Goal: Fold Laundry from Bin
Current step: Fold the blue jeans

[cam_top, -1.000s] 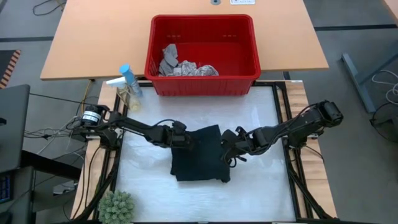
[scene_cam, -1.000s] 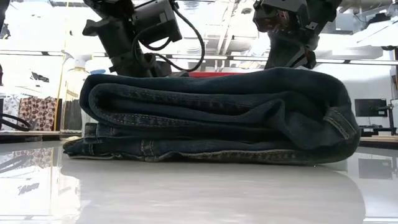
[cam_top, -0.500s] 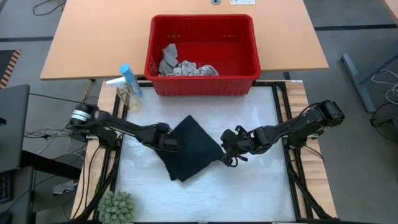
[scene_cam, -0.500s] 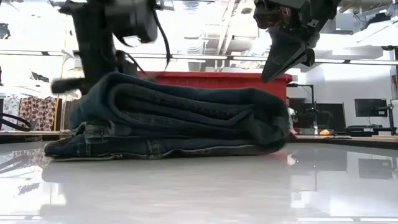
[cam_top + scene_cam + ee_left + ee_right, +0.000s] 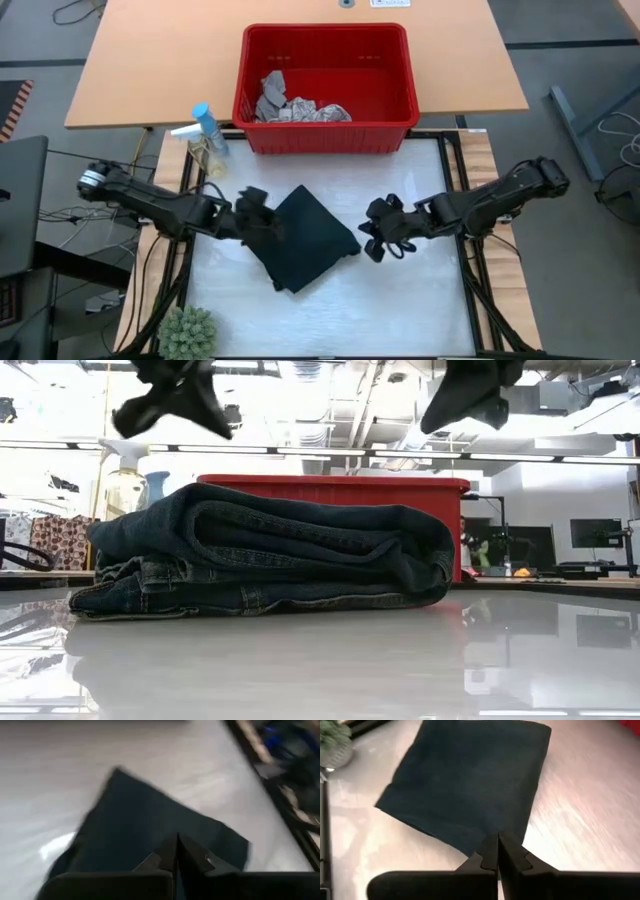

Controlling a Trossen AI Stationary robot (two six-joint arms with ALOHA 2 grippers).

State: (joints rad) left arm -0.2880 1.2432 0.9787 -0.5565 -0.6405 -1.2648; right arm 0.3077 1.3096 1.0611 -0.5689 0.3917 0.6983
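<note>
High view: folded dark trousers point(image 5: 303, 237) flat on white table point(image 5: 420, 300), turned cornerwise, near centre, just in front of red bin point(image 5: 325, 88). Bin on far side, holding crumpled grey cloth point(image 5: 271, 92) and white leaf-print cloth point(image 5: 318, 111) against its near wall. Left gripper point(image 5: 254, 213) just beside left edge of trousers, fingers pressed together, holding nothing. Right gripper point(image 5: 378, 227) close off right corner of trousers, apart from fabric, fingers likewise closed and empty. Spray bottles point(image 5: 205, 138) left of bin, on table's far left corner. Small green plant point(image 5: 187, 333) at near left corner.

Low view: trousers point(image 5: 270, 565) stacked in several thick layers, stitched hems and seams along bottom, fold rounded at right end. Bin point(image 5: 400, 495) directly behind. Both grippers dark overhead, clear of pile.

Left wrist view: closed fingertips point(image 5: 176, 855) over dark cloth point(image 5: 150, 830). Right wrist view: closed fingertips point(image 5: 496, 852) at edge of trousers point(image 5: 470, 780), plant point(image 5: 335, 742) beyond.
</note>
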